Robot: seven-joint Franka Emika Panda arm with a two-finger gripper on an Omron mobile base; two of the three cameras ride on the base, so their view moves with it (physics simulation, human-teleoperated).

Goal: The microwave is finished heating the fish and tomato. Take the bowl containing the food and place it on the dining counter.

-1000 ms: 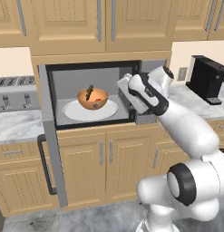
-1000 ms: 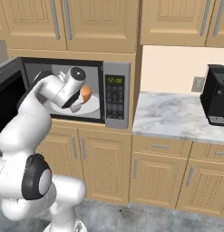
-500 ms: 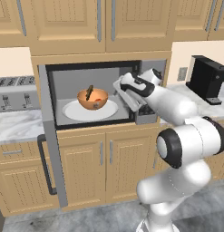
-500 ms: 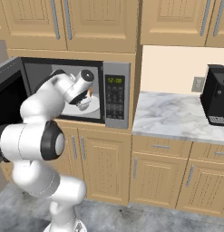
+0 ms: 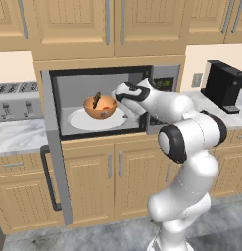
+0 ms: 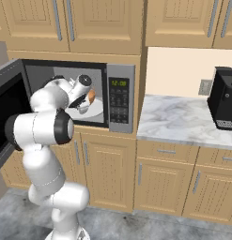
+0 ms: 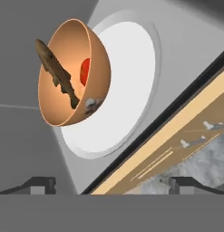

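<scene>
Your bowl (image 5: 100, 107) sits mid-frame on the white turntable plate (image 5: 95, 119) inside the open microwave (image 5: 108, 100), fish (image 7: 56, 72) and tomato (image 7: 85, 71) loose inside. Jaws are spread wide, empty, just beside it. It's probably rigid, smooth and slippery, so pinch the near rim and keep it level.

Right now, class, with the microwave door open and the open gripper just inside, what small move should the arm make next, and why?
Probably a short advance toward the round orange-brown bowl, lining the gripper up with its near rim. The jaws stand wide and hold nothing, the bowl sits apart from them on the white turntable plate, and the brown fish and red tomato are inside it.
</scene>
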